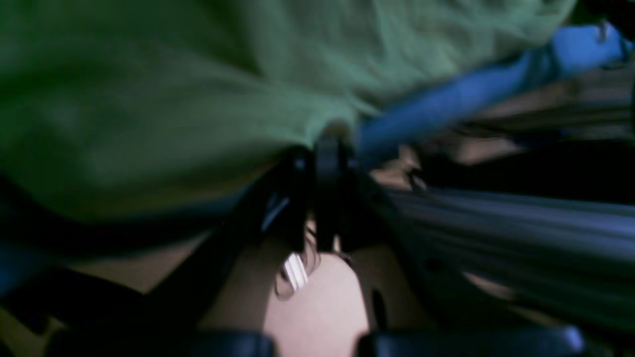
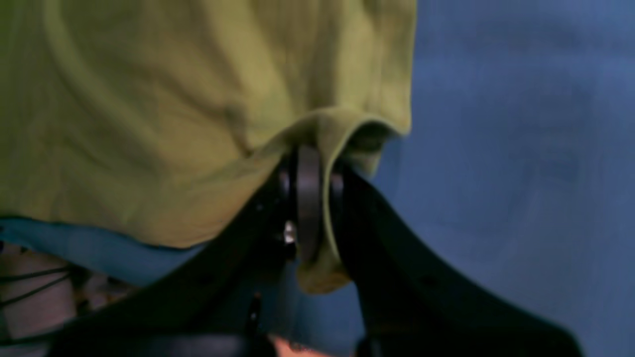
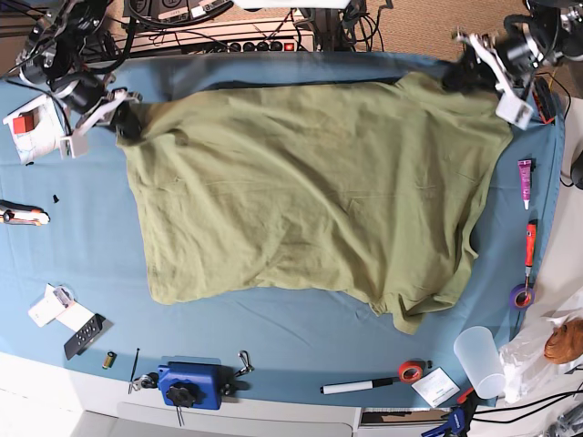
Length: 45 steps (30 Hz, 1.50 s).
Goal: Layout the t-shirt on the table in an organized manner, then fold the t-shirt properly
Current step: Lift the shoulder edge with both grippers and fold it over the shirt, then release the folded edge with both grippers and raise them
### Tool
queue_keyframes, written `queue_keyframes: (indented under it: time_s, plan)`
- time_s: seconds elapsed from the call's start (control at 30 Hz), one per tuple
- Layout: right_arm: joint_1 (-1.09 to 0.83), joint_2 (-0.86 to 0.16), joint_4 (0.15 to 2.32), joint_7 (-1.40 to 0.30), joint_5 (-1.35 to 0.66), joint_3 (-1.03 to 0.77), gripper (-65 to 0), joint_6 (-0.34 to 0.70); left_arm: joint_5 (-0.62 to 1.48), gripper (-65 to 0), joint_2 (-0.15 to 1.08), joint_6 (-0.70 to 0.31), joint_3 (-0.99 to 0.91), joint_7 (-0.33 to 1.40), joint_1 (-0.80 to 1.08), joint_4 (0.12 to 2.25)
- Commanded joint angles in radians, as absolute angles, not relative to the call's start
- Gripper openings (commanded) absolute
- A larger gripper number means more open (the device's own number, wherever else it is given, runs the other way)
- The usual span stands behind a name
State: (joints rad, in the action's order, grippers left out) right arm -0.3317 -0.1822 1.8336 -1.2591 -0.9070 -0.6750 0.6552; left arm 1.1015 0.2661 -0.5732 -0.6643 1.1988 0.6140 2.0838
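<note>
The olive-green cotton short-sleeved t-shirt (image 3: 310,196) lies with its near part on the middle of the blue-teal cloth-covered counter (image 3: 82,264) and its far edge held up by both grippers, one sleeve reaching toward the white front edge. The right gripper (image 2: 310,163) has its black jaws clamped on a folded hem corner of the shirt at one far corner. The left gripper (image 1: 327,144) has its jaws pinched shut on the shirt's edge at the other far corner, though that wrist view is blurred.

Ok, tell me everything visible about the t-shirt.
The t-shirt is plain olive-green soft cloth, wrinkled, with its far side lifted off the blue table. One sleeve pokes out at the near edge. The left gripper and right gripper each pinch a far corner, jaws shut on a fold of fabric.
</note>
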Motion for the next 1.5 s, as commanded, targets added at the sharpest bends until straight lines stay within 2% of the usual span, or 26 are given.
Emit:
queue_keyframes:
  time_s: [0.0, 0.13, 0.33, 0.6, 0.77, 0.93, 1.17, 1.3, 1.47]
  plan:
    - [-0.316, -0.196, 1.851, -1.224, -0.923, -0.683, -65.0, 0.659, 1.085, -65.0, 0.277, -0.572, -0.671, 1.159, 0.607, 2.099]
    - [-0.256, -0.196, 1.85, -1.197, -0.892, -0.682, -65.0, 0.662, 0.989, -65.0, 0.277, -0.519, -0.671, 1.1, 0.542, 2.098]
    - [-0.167, -0.196, 1.85, -1.161, -0.783, -0.682, -65.0, 0.634, 0.921, -65.0, 0.277, -0.517, -0.67, 1.031, 0.436, 2.07]
    - [-0.152, -0.197, 1.794, -1.09, -0.685, -0.591, -65.0, 0.604, 0.914, -65.0, 0.278, -0.526, -0.643, 1.019, 0.299, 1.957]
    - [-0.121, -0.196, 1.728, -1.038, -0.617, -0.504, -65.0, 0.582, 0.82, -65.0, 0.278, -0.584, -0.521, 0.965, 0.247, 1.91]
    - [-0.052, -0.196, 1.682, -1.026, -0.595, -0.471, -65.0, 0.579, 0.606, -65.0, 0.278, -0.482, -0.427, 0.857, 0.187, 1.898]
    - [0.024, -0.193, 1.571, -1.011, -0.564, -0.47, -65.0, 0.579, 0.56, -65.0, 0.278, -0.486, -0.414, 0.852, 0.101, 1.845]
    - [0.051, -0.193, 1.478, -0.99, -0.564, -0.47, -65.0, 0.583, 0.562, -65.0, 0.278, -0.562, -0.414, 0.848, 0.063, 1.729]
    - [0.059, -0.193, 1.449, -0.981, -0.564, -0.47, -65.0, 0.605, 0.603, -65.0, 0.277, -0.57, -0.414, 0.839, 0.018, 1.639]
